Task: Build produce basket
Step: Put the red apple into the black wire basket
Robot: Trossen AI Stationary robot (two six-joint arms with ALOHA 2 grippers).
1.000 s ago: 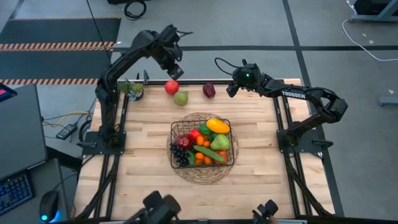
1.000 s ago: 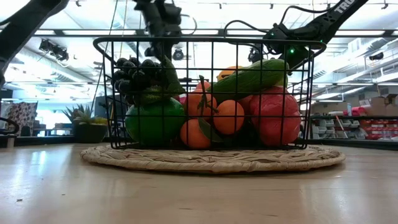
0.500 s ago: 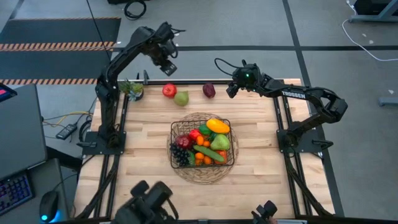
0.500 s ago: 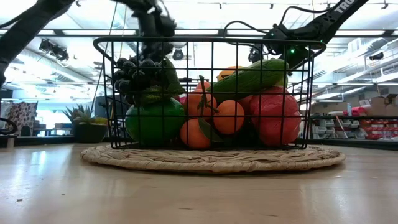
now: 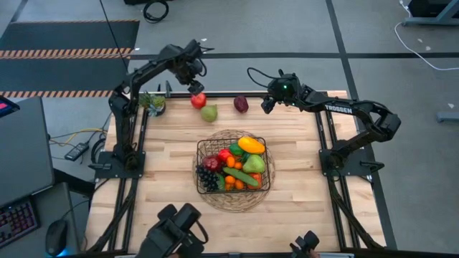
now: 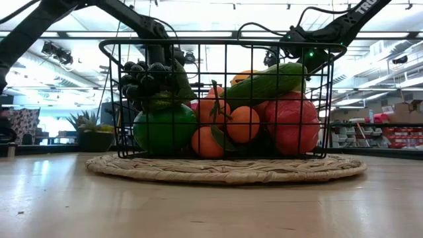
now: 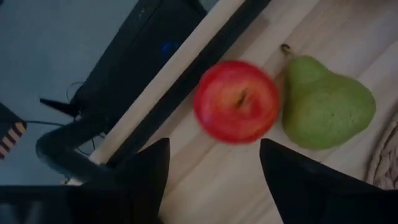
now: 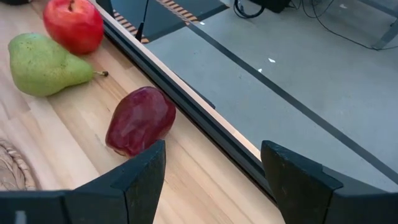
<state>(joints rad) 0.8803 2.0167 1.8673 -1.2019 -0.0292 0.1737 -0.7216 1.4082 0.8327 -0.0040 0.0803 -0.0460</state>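
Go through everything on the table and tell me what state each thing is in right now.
Black wire-mesh basket: upright on the round woven mat, heaped with produce.
Red apple: loose on the table, beside the green pear.
Dark red plum: loose, apart.
Left gripper: open above the apple.
Right gripper: open, empty.

light: bright, overhead | low view: backlit, glare | left wrist: dim, blurred

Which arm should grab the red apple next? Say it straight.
Left. The left gripper hangs open right over the apple, which shows between its fingers in its wrist view. The right gripper waits nearer the plum.
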